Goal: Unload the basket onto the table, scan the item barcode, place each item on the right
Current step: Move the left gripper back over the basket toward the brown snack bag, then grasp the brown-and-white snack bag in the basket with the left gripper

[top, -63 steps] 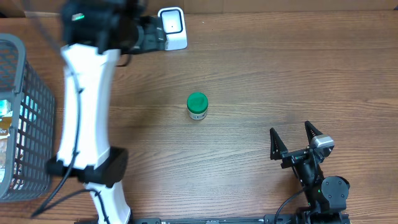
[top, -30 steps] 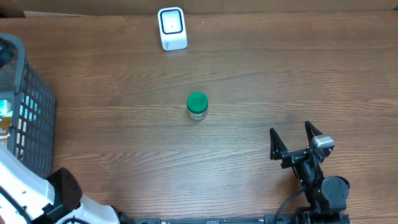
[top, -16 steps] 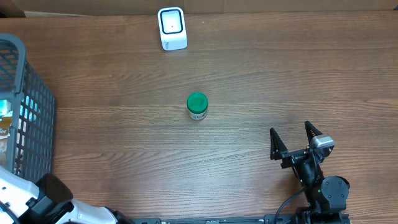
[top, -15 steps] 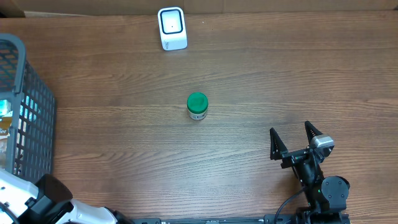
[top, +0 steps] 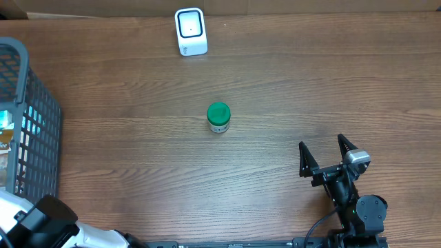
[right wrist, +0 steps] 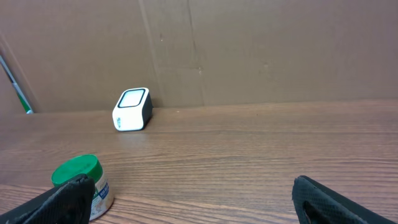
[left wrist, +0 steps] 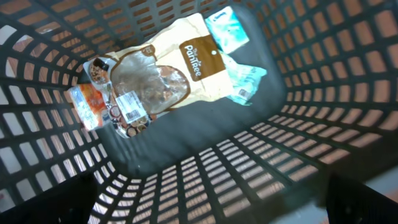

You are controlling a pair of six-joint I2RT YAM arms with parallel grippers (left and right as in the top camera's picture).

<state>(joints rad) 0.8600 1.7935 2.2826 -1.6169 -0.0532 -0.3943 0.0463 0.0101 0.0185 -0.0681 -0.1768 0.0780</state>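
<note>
Left hand (left wrist: 208,202): released, empty; poised over the basket (left wrist: 323,81)
Bag (left wrist: 158,74): beneath the hand; probably best taken by a straight drop, clear of the walls

Perhaps "Pantree" on the brown label (left wrist: 198,60) of the cream pouch (left wrist: 155,84)

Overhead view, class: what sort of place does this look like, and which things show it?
Probably a mock shop checkout on a wooden table: a white barcode scanner at the far edge, a green-lidded jar mid-table, and a plastic basket holding packaged snacks.
</note>
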